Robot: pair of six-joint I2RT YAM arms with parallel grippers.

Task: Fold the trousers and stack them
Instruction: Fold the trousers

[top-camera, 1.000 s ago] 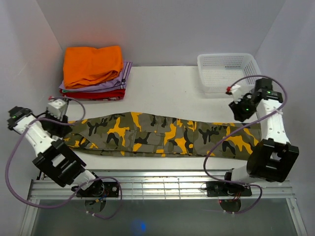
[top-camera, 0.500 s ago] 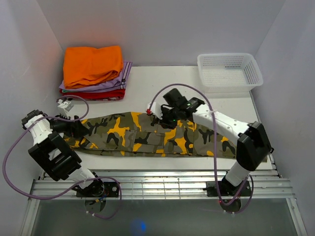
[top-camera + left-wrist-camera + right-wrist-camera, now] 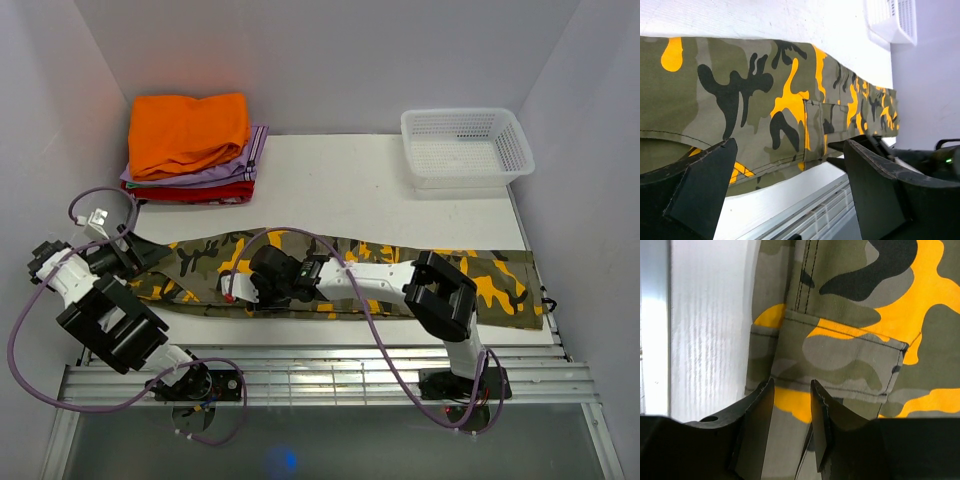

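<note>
The trousers (image 3: 480, 280) span nine to three o'clock; the right gripper (image 3: 791, 385), newly swung to their near edge, shows narrow jaws, grip unclear; the left gripper (image 3: 790, 145) now gapes, fold pending.

The right arm (image 3: 372, 280) lies across the trousers (image 3: 200, 262), covering cloth just behind the middle of their near edge in the top view, its gripping end too dark to read there. From the right wrist, the cloth runs off the top and right edges. Whether the fingers (image 3: 757, 425) pinch it cannot be told. The left arm (image 3: 72, 280) hides the trousers' left end.
</note>
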